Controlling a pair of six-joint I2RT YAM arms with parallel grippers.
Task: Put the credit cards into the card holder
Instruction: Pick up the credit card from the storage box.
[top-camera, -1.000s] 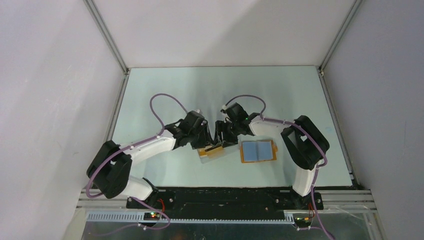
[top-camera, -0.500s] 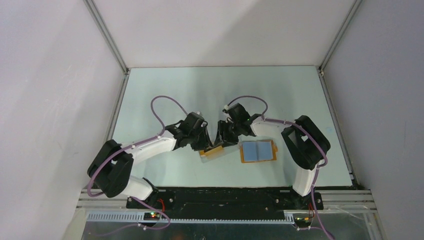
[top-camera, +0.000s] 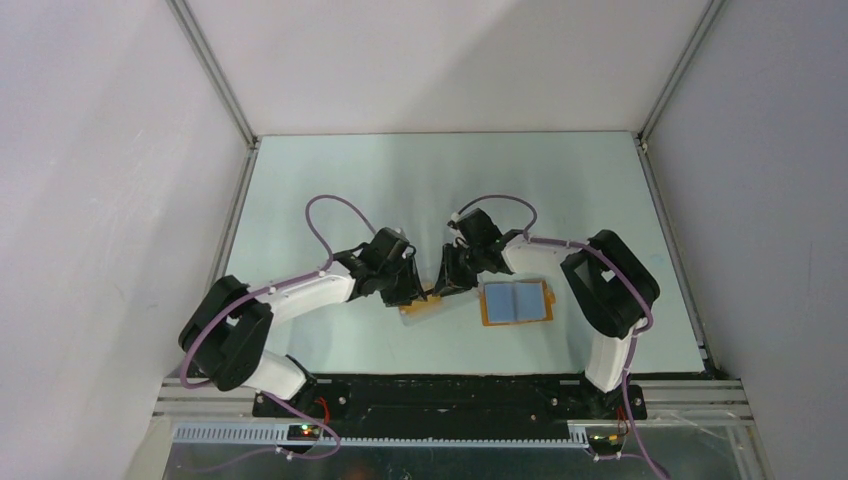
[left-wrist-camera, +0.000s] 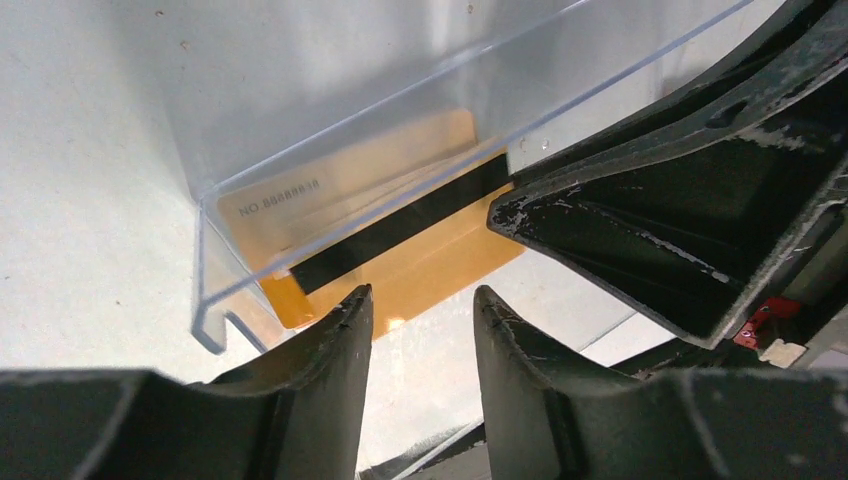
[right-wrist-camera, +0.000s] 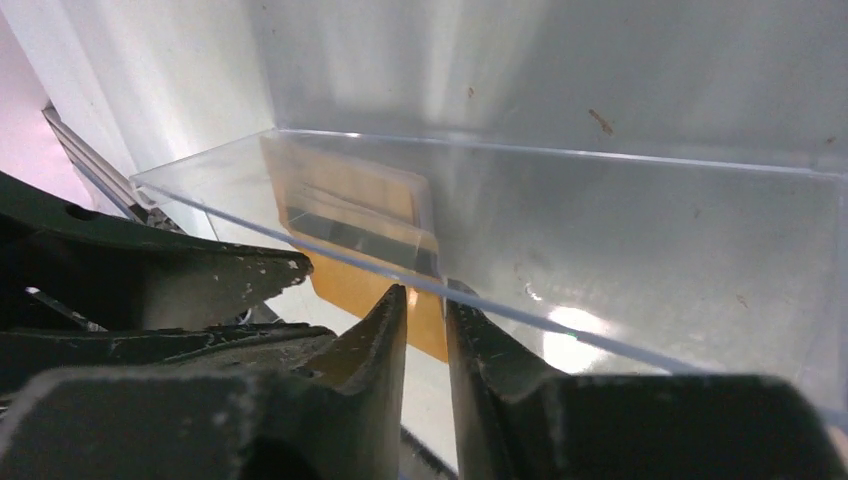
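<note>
The credit cards (top-camera: 430, 300) lie in a clear plastic box (top-camera: 424, 307) mid-table. One golden-orange card (left-wrist-camera: 420, 260) with a dark stripe sticks out of the box's open side. My left gripper (top-camera: 412, 292) hangs over the box's left part. In the left wrist view its jaws (left-wrist-camera: 420, 300) stand open, empty, just short of the card's edge. My right gripper (top-camera: 447, 288) is at about the box's middle. Its jaws (right-wrist-camera: 427, 300) are nearly together at the card's (right-wrist-camera: 350, 215) corner and the box's rim; whether they pinch either is unclear. The card holder (top-camera: 516, 302) lies open, blue-grey inside up, right of the box.
The two grippers face each other a few centimetres apart over the box. One of the right fingers (left-wrist-camera: 620, 230) fills the right of the left wrist view. The table (top-camera: 400, 180) is walled on three sides by grey panels.
The right gripper's jaws have drawn much closer together at the card's end. The left gripper has shifted slightly nearer to the box; it has crept right. The card holder has not moved.
</note>
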